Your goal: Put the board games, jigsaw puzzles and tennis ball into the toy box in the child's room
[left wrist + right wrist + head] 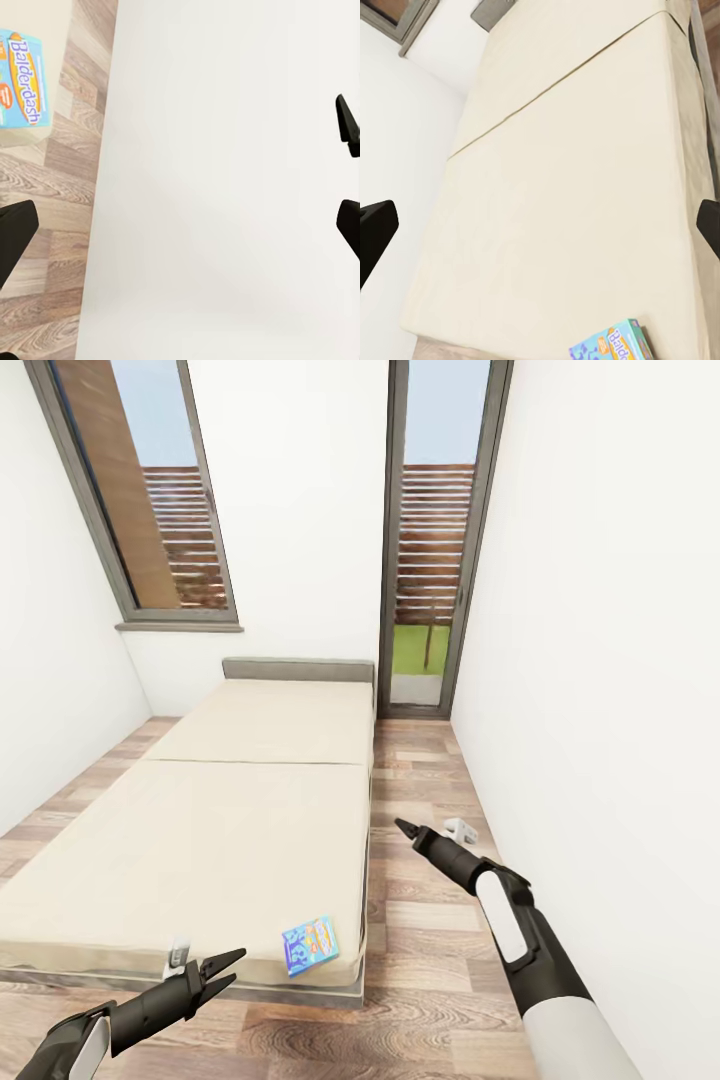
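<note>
At the near left, over the floor just short of the bed's foot: left gripper, fingers spread wide, nothing between them. In the left wrist view, dark fingertips cut off at both picture edges, white wall between them, and a corner of the board game with "Balderdash" legible on its blue lid.

At the near right, above the wood floor beside the bed: right gripper, seen end-on in the head view, so cannot tell there how far apart the fingers stand. In the right wrist view, finger stubs at opposite edges, set wide, holding nothing.

On the bed, at its near right corner: the one board game, lying flat, partly cropped in the right wrist view. Small pale object at the right gripper: its wrist camera. Beyond the bed's far end, window and glass door.
</note>
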Robot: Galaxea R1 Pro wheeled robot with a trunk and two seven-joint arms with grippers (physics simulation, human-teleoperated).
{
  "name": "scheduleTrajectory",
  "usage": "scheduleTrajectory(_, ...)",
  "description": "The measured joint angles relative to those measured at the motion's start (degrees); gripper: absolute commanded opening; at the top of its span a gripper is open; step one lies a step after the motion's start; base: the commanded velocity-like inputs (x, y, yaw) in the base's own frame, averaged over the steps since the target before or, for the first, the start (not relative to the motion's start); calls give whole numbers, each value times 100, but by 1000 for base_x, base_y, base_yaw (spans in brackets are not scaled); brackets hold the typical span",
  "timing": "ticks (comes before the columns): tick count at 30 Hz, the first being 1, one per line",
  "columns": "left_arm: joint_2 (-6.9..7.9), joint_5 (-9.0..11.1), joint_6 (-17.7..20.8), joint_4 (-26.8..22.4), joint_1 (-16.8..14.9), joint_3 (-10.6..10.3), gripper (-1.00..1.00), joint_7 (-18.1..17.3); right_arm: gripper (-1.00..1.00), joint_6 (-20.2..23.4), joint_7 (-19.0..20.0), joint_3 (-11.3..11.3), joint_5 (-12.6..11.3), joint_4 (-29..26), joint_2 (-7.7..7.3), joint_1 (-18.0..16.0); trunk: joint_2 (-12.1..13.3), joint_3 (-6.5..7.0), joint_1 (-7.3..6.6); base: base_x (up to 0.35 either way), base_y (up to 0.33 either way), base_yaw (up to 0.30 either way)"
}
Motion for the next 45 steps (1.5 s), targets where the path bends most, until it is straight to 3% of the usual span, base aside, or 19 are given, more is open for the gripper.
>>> scheduleTrajectory(45, -1, 0, -10, 0, 0, 0, 100, -3, 100, 13, 1, -66, -5, 4, 1, 0, -1806, -809, 989, 0, 0, 0)
